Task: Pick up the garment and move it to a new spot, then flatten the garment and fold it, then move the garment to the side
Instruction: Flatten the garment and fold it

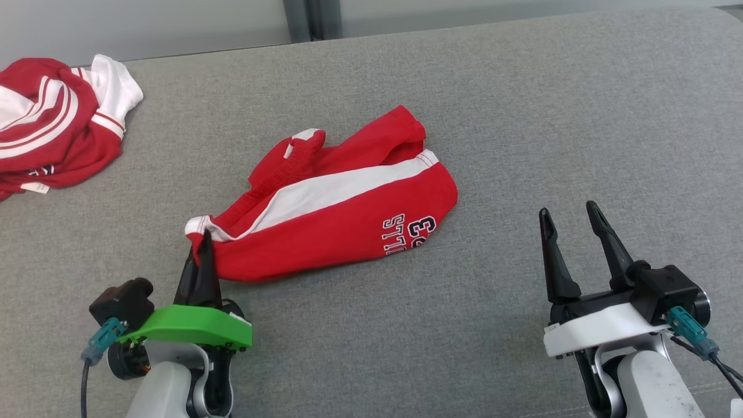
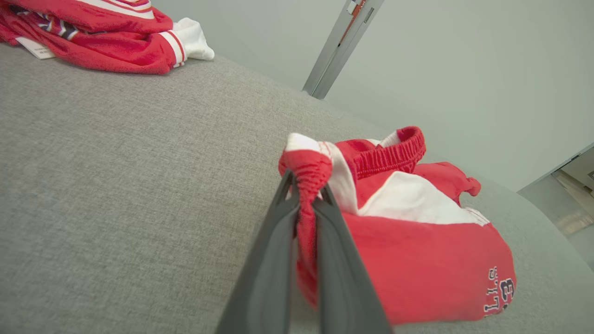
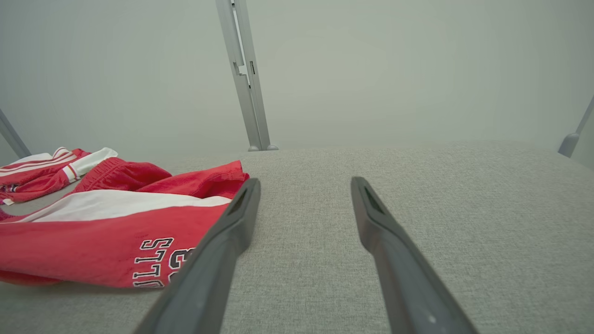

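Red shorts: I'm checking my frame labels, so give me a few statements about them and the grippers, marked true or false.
1. The left gripper is shut on an edge of the red shorts. True.
2. The right gripper also grips the red shorts. False: it is open, holding nothing, off to their side.
3. The red shorts lie neatly folded. False: they are crumpled on the grey surface.
4. A second red-and-white garment lies at the far left. True.

Grey fabric surface (image 1: pixel 522 116), pale wall (image 3: pixel 417 69), metal post (image 3: pixel 247 102)
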Controlling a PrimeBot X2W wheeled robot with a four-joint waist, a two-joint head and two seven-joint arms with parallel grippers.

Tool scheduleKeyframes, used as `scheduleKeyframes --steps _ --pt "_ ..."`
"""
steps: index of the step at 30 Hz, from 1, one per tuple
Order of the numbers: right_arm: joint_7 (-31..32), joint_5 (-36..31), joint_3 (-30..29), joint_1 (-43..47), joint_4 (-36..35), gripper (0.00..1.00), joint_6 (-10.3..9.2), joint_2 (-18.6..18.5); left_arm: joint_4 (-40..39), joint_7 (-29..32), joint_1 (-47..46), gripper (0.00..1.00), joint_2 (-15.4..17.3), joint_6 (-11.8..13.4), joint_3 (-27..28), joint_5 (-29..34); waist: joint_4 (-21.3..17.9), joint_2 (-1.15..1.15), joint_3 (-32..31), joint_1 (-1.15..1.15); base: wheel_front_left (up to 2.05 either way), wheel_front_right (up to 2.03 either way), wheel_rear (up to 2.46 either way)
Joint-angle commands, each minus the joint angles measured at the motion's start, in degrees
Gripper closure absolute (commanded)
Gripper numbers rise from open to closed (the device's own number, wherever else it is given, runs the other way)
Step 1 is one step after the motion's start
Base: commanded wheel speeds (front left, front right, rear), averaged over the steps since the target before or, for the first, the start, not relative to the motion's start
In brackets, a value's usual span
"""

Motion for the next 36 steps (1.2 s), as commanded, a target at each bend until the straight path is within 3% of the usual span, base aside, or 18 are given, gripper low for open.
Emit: scheduleKeyframes --steps 1,5,6,9,10,11,23,36 --pt "-0.2 -0.4 0.0 0.0 0.2 0.00 0.02 -0.1 1.1 0.0 0.5 1.00 -0.4 -0.7 1.5 1.0 -0.1 0.00 -0.1 0.00 0.00 0.00 0.00" --pt "-0.2 -0.4 0.0 -0.2 0.5 0.00 0.02 -0.1 4.3 0.0 -0.1 0.98 -1.6 -2.7 4.9 2.8 -0.2 0.00 -0.2 0.00 0.00 0.00 0.00" --pt "-0.2 -0.4 0.0 -0.2 0.5 0.00 0.02 -0.1 5.0 0.0 -0.2 0.90 -1.8 -3.3 5.6 3.0 -0.2 0.00 -0.2 0.00 0.00 0.00 0.00" --pt "-0.2 -0.3 -0.1 -0.2 0.6 0.00 0.02 -0.1 6.7 0.0 -0.3 0.53 -2.1 -4.2 7.5 4.2 -0.2 0.00 -0.2 0.00 0.00 0.00 0.00" --pt "-0.2 -0.4 -0.1 -0.2 0.6 0.00 0.02 -0.1 7.3 0.0 -0.3 0.09 -2.2 -4.4 7.9 4.6 -0.2 0.00 -0.2 0.00 0.00 0.00 0.00" --pt "-0.2 -0.4 -0.2 -0.2 0.6 0.00 0.02 -0.1 8.1 0.0 -0.2 0.00 -2.3 -4.6 8.3 4.8 -0.1 0.00 -0.2 0.00 0.00 0.00 0.00" --pt "-0.2 -0.7 -0.8 0.6 0.9 0.00 0.02 -0.1 7.7 0.0 1.8 0.00 -2.5 -5.6 9.5 7.5 1.5 0.00 -1.6 0.00 0.00 0.00 0.00" --pt "-0.2 -1.5 -2.4 2.0 1.6 0.00 0.02 -0.1 -2.0 0.0 7.7 0.00 -2.5 -5.3 7.2 14.3 4.3 0.00 -5.9 0.00 0.00 0.00 0.00"
